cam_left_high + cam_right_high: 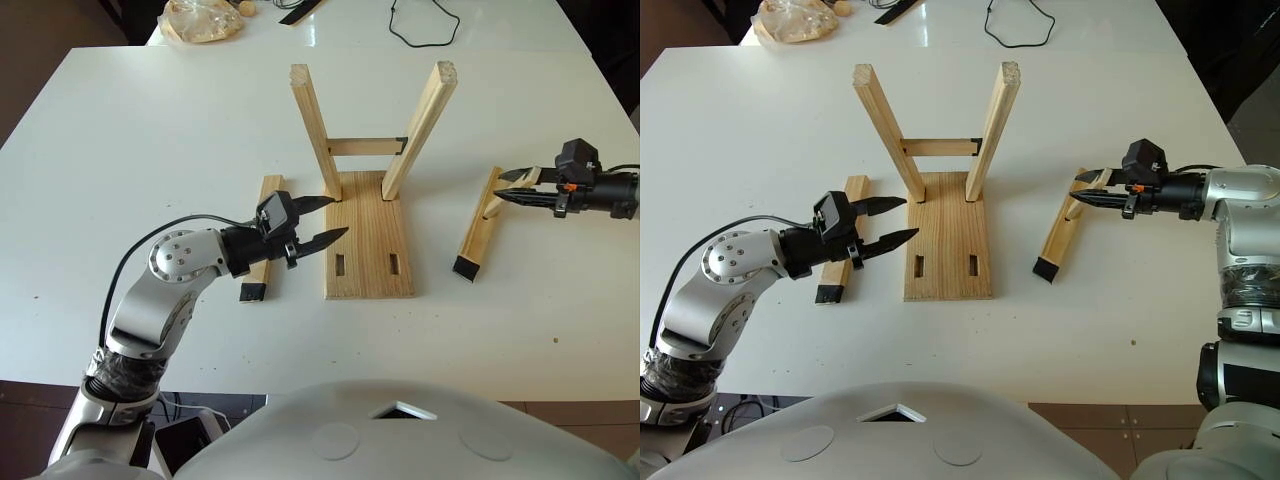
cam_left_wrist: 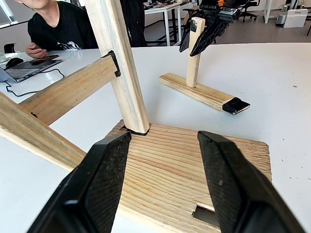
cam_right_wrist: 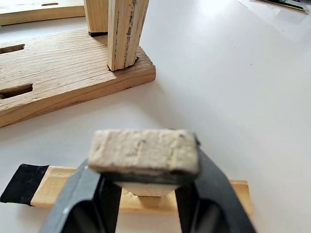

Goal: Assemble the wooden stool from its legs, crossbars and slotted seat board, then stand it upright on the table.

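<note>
Wooden stool (image 1: 420, 130): approx. half built, centre of table (image 1: 150, 130). Seat board (image 1: 368, 285) laid flat; 2 legs (image 1: 312, 130) + crossbar (image 1: 365, 147) fitted, near slots (image 1: 341, 264) unfilled. L gripper (image 1: 342, 215) held open beside board. R gripper (image 1: 499, 186) clamped on stub crossbar (image 2: 195, 53) of loose leg (image 1: 476, 240). 2nd loose leg (image 1: 271, 190) laid flat, unfitted.

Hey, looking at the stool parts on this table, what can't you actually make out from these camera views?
- Loose leg on the robot's left: its middle is hidden behind the left gripper in both eye views.
- Seat board: one end is cut off by the picture's edge in the left wrist view.
- Where the right gripper touches the crossbar: covered by the crossbar's own end in the right wrist view, too small in the eye views.
</note>
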Tool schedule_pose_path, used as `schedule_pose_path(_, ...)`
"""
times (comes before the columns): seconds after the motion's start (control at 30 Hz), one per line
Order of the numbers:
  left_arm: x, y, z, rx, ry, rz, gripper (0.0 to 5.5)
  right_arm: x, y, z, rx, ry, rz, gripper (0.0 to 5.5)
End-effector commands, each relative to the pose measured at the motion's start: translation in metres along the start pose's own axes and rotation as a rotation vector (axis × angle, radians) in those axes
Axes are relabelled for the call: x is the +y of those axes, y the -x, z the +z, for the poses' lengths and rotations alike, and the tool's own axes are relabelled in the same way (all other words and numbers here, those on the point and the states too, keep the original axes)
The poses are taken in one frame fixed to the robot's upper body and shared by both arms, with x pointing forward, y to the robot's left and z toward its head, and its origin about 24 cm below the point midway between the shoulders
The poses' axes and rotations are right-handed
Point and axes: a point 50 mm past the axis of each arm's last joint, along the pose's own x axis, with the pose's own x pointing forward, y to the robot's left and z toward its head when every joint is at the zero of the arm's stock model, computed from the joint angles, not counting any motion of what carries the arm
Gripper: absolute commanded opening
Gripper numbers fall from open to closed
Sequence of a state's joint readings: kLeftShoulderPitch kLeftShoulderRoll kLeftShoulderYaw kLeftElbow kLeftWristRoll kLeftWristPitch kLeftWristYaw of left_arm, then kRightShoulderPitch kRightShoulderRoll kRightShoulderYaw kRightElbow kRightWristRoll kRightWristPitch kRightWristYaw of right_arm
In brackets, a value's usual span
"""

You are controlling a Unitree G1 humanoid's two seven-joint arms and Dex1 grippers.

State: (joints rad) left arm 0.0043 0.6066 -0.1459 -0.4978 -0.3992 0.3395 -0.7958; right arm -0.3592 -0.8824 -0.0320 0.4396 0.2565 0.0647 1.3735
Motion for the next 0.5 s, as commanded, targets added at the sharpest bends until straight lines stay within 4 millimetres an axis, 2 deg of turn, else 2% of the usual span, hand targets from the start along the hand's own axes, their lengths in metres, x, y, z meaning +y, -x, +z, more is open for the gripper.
schedule_pose_path(0.03, 0.002, -0.001, -0.001, 0.016, -0.002, 0.007, 2.55, 0.007, -0.009, -0.012, 0.081, 0.012, 0.058, 1.31)
schedule_pose_path(0.33, 0.001, -0.003, -0.003, 0.019, 0.004, 0.015, 2.55, 0.012, -0.029, -0.023, 0.099, -0.059, 0.157, 1.31)
schedule_pose_path(0.5, 0.002, -0.004, -0.004, 0.024, 0.005, 0.011, 2.55, 0.012, -0.040, -0.041, 0.120, -0.159, 0.176, 1.30)
